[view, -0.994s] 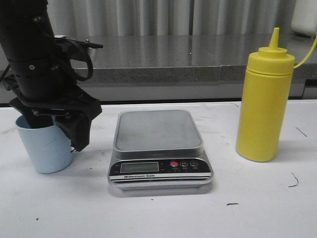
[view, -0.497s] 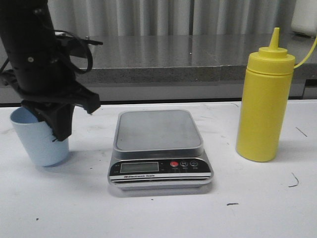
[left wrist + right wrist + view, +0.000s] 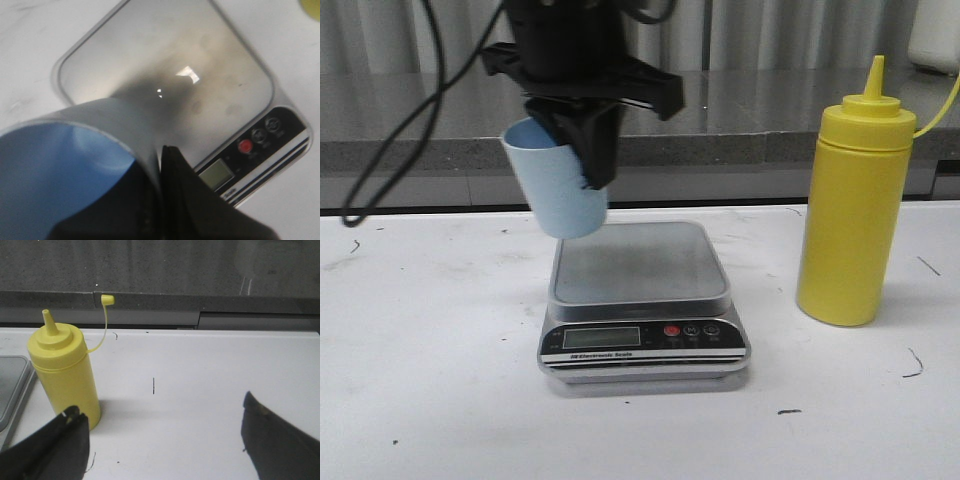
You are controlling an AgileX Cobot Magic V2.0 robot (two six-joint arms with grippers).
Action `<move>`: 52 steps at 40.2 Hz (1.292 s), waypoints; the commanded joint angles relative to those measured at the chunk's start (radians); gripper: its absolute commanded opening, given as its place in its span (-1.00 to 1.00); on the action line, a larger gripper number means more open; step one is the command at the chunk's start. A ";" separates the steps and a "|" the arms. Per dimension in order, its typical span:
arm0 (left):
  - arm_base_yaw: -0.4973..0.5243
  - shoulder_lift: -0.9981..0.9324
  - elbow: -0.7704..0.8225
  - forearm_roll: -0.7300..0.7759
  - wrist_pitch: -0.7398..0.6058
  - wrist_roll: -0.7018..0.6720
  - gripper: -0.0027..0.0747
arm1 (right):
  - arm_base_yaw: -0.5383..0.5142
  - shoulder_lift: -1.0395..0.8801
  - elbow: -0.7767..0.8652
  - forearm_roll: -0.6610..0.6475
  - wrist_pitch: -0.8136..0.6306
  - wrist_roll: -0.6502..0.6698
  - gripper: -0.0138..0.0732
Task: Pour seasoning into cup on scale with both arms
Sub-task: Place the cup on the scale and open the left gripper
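- Your left gripper [image 3: 588, 150] is closed on the cup [image 3: 558, 185]. One finger goes inside the cup and one presses on the outside wall, so it pinches the rim side.
- The cup hangs in the air, tipped a little, over the back left part of the scale [image 3: 640, 265]. It is not touching the scale.
- The cup looks light and thin. I think its wall can bend if you squeeze hard, and the plain plastic may slip, so hold it gently and set it down flat.
- The cup looks empty in the left wrist view.
- The scale sits flat on the white bench [image 3: 440, 400]. Its steel top looks hard and smooth, so a light cup could slide or tip on it.
- You can read "Electronic Scale" on the strip along the front of the scale. There is a red button [image 3: 671, 330] next to the little screen. The screen shows nothing I can read.
- Your right gripper [image 3: 160, 432] is wide open and holds nothing.
- The seasoning [image 3: 852, 200] stands up on the bench, well to the right of the scale. Its little cap hangs off on a string, so the nozzle is open.
- The bottle looks soft enough to squeeze. I would grab it around the middle of the body. It has no label or writing.
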 commanded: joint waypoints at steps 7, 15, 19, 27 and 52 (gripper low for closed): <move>-0.042 0.082 -0.235 0.002 0.059 -0.003 -0.98 | -0.003 0.014 -0.032 -0.011 -0.076 0.002 0.77; -0.042 0.119 -0.271 -0.025 0.071 -0.003 -0.98 | -0.003 0.014 -0.032 -0.011 -0.076 0.002 0.77; -0.042 0.123 -0.271 -0.040 0.087 -0.002 -0.97 | -0.003 0.014 -0.032 -0.011 -0.076 0.002 0.77; -0.042 0.125 -0.271 -0.041 0.101 0.003 -0.67 | -0.002 0.014 -0.032 -0.011 -0.077 0.002 0.77; -0.042 0.087 -0.354 -0.033 0.165 0.005 0.37 | 0.017 0.014 -0.032 -0.011 -0.073 0.002 0.77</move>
